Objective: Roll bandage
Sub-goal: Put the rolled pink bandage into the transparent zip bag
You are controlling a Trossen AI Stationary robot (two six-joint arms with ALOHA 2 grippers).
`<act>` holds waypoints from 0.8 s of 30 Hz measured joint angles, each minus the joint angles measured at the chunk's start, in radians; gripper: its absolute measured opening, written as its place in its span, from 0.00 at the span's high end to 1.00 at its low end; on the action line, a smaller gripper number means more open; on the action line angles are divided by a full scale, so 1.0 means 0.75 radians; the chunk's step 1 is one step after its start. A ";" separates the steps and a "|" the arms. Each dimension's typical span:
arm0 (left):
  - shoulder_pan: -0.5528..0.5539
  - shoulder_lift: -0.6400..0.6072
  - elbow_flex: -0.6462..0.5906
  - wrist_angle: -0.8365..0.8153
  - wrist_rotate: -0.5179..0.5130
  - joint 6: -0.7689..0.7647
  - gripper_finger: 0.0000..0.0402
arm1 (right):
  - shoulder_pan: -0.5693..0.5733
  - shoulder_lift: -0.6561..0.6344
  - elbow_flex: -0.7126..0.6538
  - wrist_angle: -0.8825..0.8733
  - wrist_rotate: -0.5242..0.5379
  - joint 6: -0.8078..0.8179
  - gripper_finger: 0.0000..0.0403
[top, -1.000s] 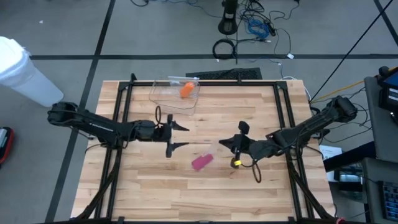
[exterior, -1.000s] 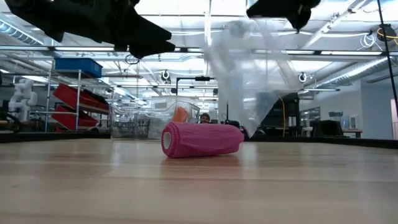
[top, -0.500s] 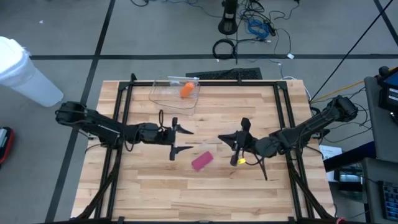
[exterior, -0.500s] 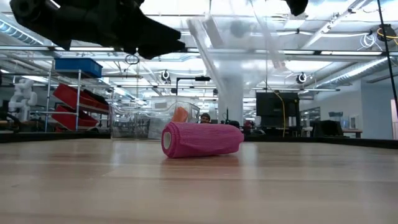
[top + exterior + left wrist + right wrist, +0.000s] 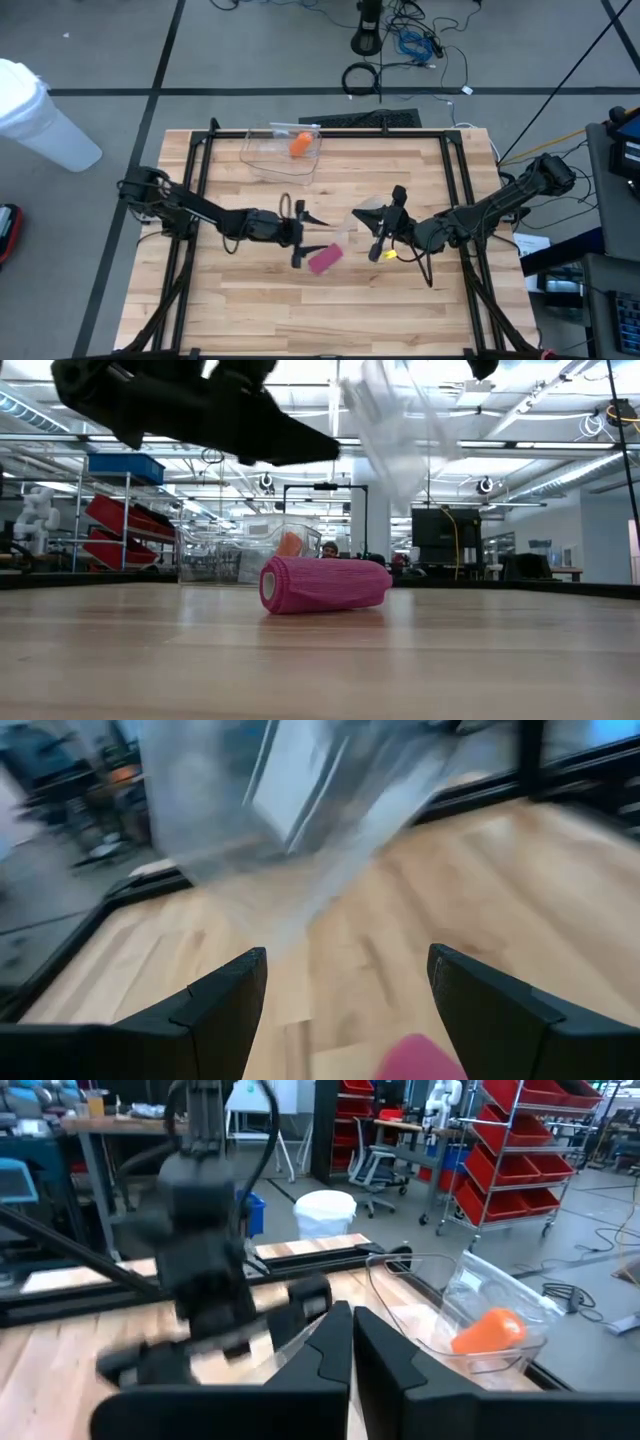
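Observation:
A pink bandage roll (image 5: pixel 325 260) lies on its side on the wooden table (image 5: pixel 250 300); the low view shows it (image 5: pixel 325 584) as well. My left gripper (image 5: pixel 308 240) hovers open just left of it and above it, with the roll (image 5: pixel 420 1058) low between its fingers (image 5: pixel 347 952). My right gripper (image 5: pixel 383 232), right of the roll and above the table, is shut on a clear plastic bag (image 5: pixel 362 215). The bag (image 5: pixel 400 435) hangs high above the roll. My right gripper pinches the clear plastic bag between its two shut fingers (image 5: pixel 335 1345), which point about level toward the table's left. Which part of the bag it has is too faint to tell. The bag (image 5: pixel 400 435) is lifted clear of the table and the roll.
A clear container (image 5: pixel 282 150) with an orange thing (image 5: pixel 299 145) inside stands at the far side of the table. A black frame (image 5: pixel 200 150) runs round the table's edges. Bare wood lies near the front edge.
My left gripper has moved toward the table's right edge and down, closing on the pink roll, still open. My right gripper has tipped and risen a little, and the clear bag, which hung down near the roll, has swung up high above it.

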 joint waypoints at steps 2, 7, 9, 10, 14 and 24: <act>-0.005 0.054 0.052 -0.003 -0.091 0.000 0.29 | 0.008 0.000 0.000 0.003 0.000 0.006 1.00; -0.012 0.093 0.111 -0.001 -0.122 -0.003 0.29 | 0.048 0.000 0.000 -0.017 -0.009 0.020 1.00; -0.013 0.093 0.122 0.001 -0.122 -0.006 0.30 | 0.061 0.000 0.000 -0.015 -0.008 0.020 1.00; -0.013 0.093 0.126 0.002 -0.122 -0.010 0.30 | 0.065 0.000 0.000 -0.016 -0.009 0.020 1.00; -0.015 0.093 0.129 -0.003 -0.122 -0.011 0.40 | 0.075 0.000 0.000 -0.015 -0.008 0.027 1.00; -0.018 0.093 0.129 -0.008 -0.118 -0.015 0.69 | 0.078 0.000 0.000 -0.025 -0.008 0.044 1.00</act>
